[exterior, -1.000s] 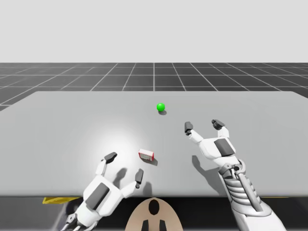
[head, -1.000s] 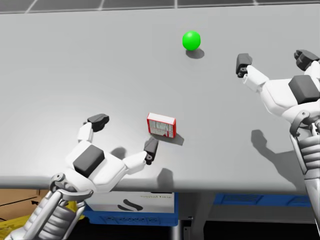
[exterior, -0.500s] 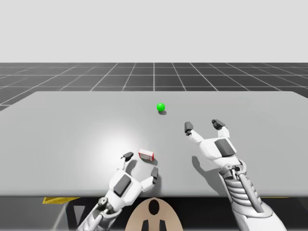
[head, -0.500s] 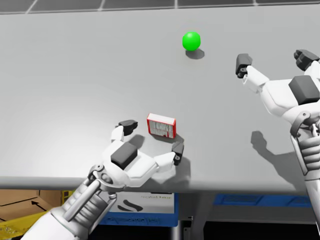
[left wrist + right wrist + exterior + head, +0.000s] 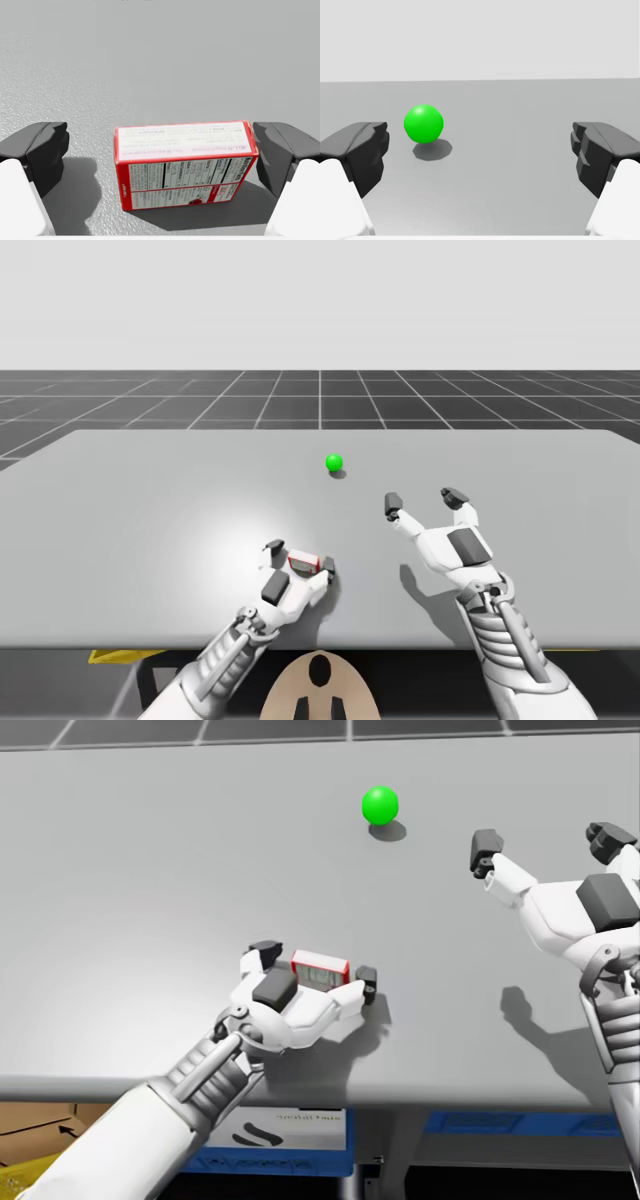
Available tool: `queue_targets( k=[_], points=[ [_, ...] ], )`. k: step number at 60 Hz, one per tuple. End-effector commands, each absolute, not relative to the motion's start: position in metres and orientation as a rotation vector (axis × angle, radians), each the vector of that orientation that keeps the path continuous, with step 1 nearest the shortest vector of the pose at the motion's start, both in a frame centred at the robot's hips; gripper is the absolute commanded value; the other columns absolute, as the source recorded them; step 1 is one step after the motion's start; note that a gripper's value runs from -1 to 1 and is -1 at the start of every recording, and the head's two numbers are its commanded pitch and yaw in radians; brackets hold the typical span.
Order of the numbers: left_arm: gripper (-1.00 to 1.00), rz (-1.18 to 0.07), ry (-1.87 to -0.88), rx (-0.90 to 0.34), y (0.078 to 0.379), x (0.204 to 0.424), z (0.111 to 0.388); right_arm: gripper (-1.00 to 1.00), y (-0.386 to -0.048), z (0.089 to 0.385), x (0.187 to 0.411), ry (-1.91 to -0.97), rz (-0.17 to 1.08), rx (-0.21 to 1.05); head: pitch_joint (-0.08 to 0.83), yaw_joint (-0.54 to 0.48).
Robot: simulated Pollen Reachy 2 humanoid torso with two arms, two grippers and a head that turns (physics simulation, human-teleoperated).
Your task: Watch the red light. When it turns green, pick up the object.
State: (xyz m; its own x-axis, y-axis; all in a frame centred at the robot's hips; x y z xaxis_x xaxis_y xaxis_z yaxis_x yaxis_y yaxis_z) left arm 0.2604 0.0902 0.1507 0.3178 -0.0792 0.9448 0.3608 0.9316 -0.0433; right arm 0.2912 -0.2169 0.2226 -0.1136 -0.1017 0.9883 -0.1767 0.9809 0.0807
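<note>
- The light is green; the small red box lies on the table between the left gripper's spread fingers.
- It looks like light, stiff cardboard, easily dented: pinch its short ends gently.
- Near the light, the right gripper hangs spread.

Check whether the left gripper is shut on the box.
Open: the left gripper straddles the red box, with a gap beside one finger.

My left gripper and right gripper: white shells, dark grey fingertips, dark back panels, ribbed grey wrists.
</note>
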Motion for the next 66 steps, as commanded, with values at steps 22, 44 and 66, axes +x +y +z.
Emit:
queue_targets(
  k=[22, 44, 66],
  points=[
    [0.99, -0.153, -1.170, -0.508, 0.028, 0.244, 0.158, -1.00, -0.215, 0.223, 0.291, -1.689, 0.041, 0.228, 0.704, 0.06],
    [0.99, -0.183, -1.190, -0.498, 0.027, 0.240, 0.159, -1.00, -0.214, 0.221, 0.291, -1.689, 0.038, 0.229, 0.392, 0.07],
    [0.98, -0.307, -1.326, -0.477, 0.051, 0.244, 0.243, -1.00, -0.218, 0.219, 0.290, -1.670, 0.076, 0.320, 0.310, 0.07]
  ],
)
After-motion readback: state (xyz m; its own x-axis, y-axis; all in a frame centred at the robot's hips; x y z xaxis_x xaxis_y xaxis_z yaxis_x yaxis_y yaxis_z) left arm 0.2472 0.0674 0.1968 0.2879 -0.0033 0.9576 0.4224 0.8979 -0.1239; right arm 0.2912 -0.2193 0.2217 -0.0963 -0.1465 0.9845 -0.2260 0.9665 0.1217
